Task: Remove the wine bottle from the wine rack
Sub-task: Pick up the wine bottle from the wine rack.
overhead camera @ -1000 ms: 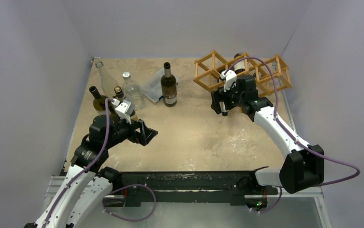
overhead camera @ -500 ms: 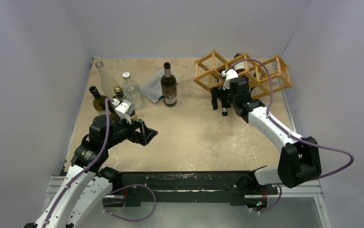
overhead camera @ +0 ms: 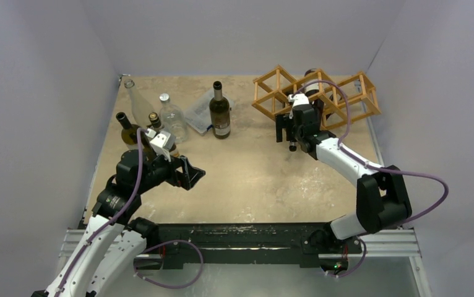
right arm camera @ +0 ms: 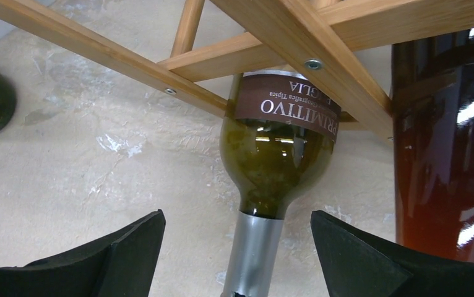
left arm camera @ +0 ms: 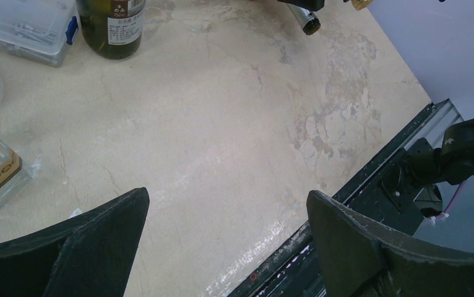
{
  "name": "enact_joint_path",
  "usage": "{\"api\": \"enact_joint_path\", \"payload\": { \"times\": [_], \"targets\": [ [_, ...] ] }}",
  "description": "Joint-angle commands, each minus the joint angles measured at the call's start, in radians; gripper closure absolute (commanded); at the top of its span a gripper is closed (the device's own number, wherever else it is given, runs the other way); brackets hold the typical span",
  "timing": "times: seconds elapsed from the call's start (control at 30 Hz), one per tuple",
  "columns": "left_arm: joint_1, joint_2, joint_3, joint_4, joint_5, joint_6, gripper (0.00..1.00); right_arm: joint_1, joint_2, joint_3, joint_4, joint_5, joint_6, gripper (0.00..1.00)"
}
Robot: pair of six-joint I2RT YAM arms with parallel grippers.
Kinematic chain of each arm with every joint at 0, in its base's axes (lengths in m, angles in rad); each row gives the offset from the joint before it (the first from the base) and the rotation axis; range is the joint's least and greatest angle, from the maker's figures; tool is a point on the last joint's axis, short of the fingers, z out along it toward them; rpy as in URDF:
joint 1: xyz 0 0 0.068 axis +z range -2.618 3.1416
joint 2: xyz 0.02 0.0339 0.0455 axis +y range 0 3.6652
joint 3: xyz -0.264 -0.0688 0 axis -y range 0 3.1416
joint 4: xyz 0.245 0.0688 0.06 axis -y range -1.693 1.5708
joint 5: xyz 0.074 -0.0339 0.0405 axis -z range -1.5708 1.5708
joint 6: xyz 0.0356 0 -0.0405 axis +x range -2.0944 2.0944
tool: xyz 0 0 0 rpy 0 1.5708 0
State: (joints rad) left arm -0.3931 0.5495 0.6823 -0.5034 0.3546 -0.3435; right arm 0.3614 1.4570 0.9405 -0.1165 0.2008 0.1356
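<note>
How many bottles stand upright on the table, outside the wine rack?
5. Far left, by the left arm: tall clear bottle, squat clear bottle, black-topped dark bottle, gold-capped bottle. Far centre: labelled wine bottle. The arm may hide more.

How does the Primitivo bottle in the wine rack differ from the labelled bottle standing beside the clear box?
The Primitivo bottle lies in the wine rack; the standing bottle is upright on the table. The Primitivo bottle has a silver-foiled neck; the standing bottle's neck is dark. Both are dark green glass with labels.
</note>
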Motion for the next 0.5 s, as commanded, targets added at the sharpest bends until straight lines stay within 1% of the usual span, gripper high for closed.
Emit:
{"api": "enact_joint_path", "payload": {
  "times": [0.0, 0.47],
  "targets": [
    [0.007, -0.007, 0.030, 0.013, 0.001, 0.024, 0.00, 0.021, 0.026, -0.001, 0.056, 0.072, 0.018, 0.09],
    [0.007, -0.014, 0.030, 0.010, -0.001, 0.026, 0.00, 0.063, 0.109, 0.001, 0.085, 0.187, 0.035, 0.10]
  ]
}}
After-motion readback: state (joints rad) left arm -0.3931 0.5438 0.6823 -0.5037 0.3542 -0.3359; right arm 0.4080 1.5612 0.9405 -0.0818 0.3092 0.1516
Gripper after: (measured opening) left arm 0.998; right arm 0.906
